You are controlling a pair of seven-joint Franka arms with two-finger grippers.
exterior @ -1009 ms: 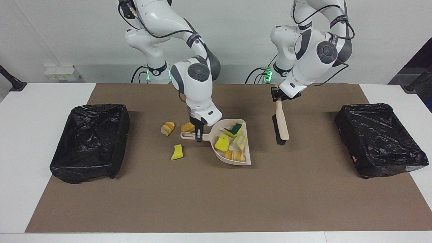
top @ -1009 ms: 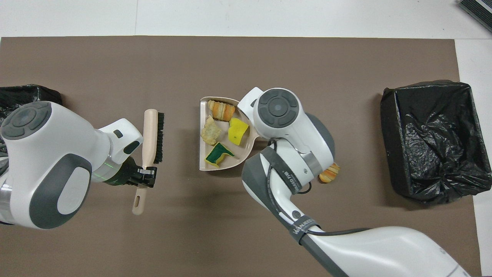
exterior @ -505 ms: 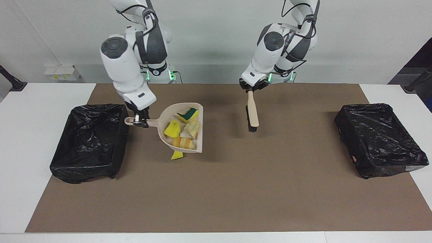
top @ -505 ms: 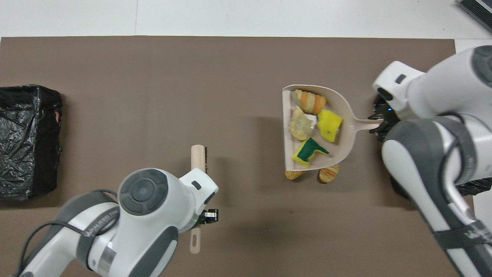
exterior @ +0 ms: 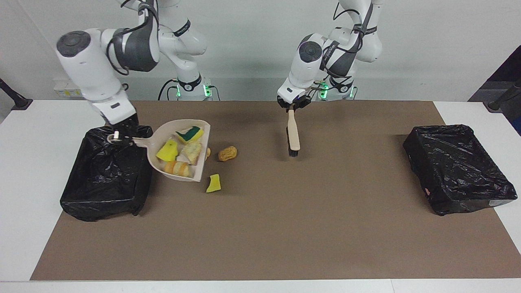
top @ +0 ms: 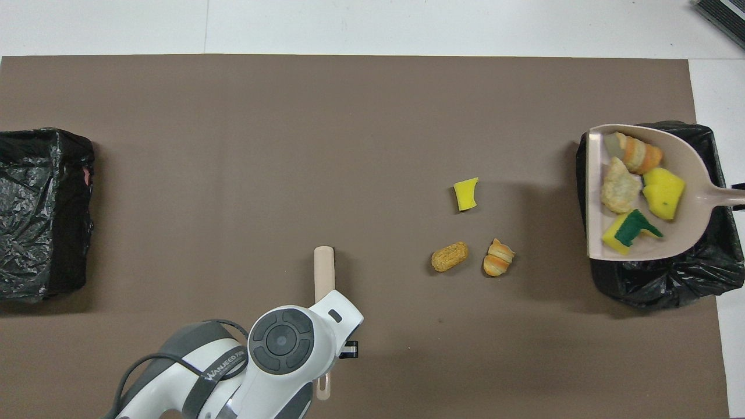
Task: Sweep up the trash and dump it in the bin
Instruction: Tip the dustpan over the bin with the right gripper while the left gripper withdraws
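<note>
Right hand (exterior: 121, 139): clamped on the handle of the beige dustpan (exterior: 163, 160), holding it raised over the black-lined bin (exterior: 106, 173) at the right arm's end of the bench; the pan's open mouth reaches out past the bin's rim over the brown mat (exterior: 285, 228).
Trash in the dustpan (top: 631, 195): four pieces, namely a green-and-yellow sponge (top: 627, 231), a yellow sponge piece (top: 662, 193), a pale crumbly lump (top: 618, 186) and a striped orange bread lump (top: 635, 153).
Trash on the mat: a yellow sponge scrap (top: 465, 194), a tan bread lump (top: 449, 256) and a striped orange bread piece (top: 499, 258), lying near one another between the middle of the mat and the bin under the pan.
Left hand (exterior: 292, 105): closed on the handle of the brush (exterior: 293, 136), which is held roughly level, bristle end pointing away from the robots, over the middle of the mat, on the robots' side.
Second bin (exterior: 458, 169): black-lined, at the left arm's end of the bench, well apart from both hands.
</note>
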